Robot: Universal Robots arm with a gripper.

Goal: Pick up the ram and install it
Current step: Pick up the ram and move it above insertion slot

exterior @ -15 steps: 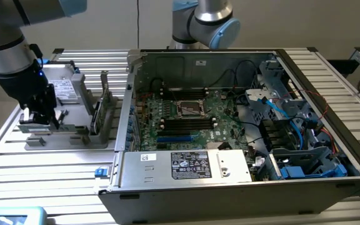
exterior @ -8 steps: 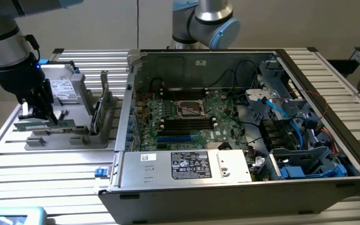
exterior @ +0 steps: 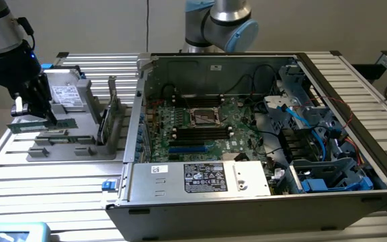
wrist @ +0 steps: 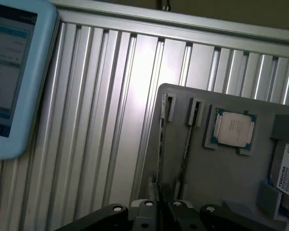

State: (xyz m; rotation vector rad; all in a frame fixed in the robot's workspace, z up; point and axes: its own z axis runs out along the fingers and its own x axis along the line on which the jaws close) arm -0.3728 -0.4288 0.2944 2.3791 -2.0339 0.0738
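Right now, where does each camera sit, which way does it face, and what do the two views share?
Exterior view: off the arm, raised, looking down across the slatted table at the open computer case and the grey parts tray; the arm and its gripper show, shut on the ram.
Wrist view: on the wrist, looking down past the fingers at the processor chip on the grey parts tray and a tablet.
Shared: the grey parts tray and the slatted table.

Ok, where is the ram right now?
The ram is at the exterior view's far left, gripped in the arm's jaws just over the left end of the grey tray, which sits left of the open computer case.
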